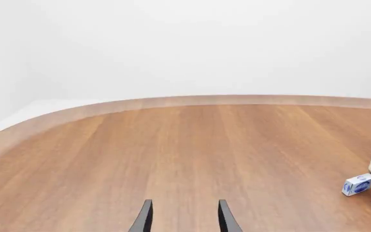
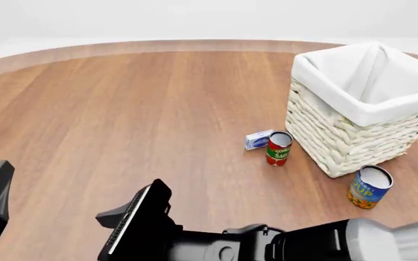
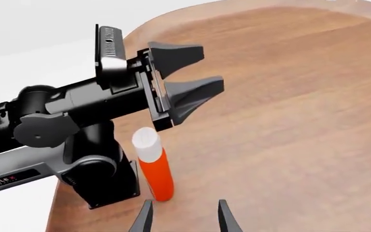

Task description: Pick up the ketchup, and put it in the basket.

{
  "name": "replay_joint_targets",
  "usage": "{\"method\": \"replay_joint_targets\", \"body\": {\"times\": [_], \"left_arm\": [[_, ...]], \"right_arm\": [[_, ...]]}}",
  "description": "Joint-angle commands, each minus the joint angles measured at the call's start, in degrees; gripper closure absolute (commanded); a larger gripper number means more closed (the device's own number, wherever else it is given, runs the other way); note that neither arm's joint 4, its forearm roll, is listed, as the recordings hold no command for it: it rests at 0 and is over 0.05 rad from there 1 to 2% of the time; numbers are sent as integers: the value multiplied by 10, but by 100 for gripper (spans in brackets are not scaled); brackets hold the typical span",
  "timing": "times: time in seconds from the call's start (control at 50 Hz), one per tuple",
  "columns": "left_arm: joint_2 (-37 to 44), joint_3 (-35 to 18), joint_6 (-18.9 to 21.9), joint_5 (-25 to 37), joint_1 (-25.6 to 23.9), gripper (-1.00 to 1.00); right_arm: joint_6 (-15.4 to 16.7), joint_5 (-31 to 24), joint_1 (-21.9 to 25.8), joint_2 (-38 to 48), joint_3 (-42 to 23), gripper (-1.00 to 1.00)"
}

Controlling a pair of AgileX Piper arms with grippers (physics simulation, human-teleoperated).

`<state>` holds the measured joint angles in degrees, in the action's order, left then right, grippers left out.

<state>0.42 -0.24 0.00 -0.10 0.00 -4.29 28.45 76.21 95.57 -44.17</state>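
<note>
One ketchup bottle (image 3: 153,166) shows, and only in the right wrist view: a red squeeze bottle standing on its base with its white cap up, long axis vertical, close beside the black base of the left arm (image 3: 102,179) at the near edge of the table (image 3: 289,121). It lies just ahead of the right gripper (image 3: 183,215), a little off the line between the fingertips, toward the arm base. The right gripper's fingers are spread with nothing between them, so it looks the nearer and better placed of the two to take the bottle.

The left gripper (image 1: 183,217) is also spread and empty, pointing out over bare wood; in the right wrist view it hangs above the bottle.

The basket (image 2: 361,109) stands well apart, on the far right of the table in the front view, with a small blue-and-white box (image 2: 258,140), a tomato sauce can (image 2: 278,148) and a blue-and-orange can (image 2: 369,186) near its walls.

In the front view the bottle is hidden, probably behind the dark arm bodies along the lower edge. Its label cannot be made out, and its foot is partly masked by a fingertip.
</note>
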Motion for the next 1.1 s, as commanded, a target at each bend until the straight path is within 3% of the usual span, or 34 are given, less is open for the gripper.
{"method": "replay_joint_targets", "body": {"times": [0.02,0.2,1.1], "left_arm": [[0,0,0,0,0,-100],[0,0,0,0,0,-100],[0,0,0,0,0,-100]], "right_arm": [[-20,-22,6,29,-27,-100],[-55,-30,18,37,-39,-100],[-83,-48,37,57,-77,-100]]}}
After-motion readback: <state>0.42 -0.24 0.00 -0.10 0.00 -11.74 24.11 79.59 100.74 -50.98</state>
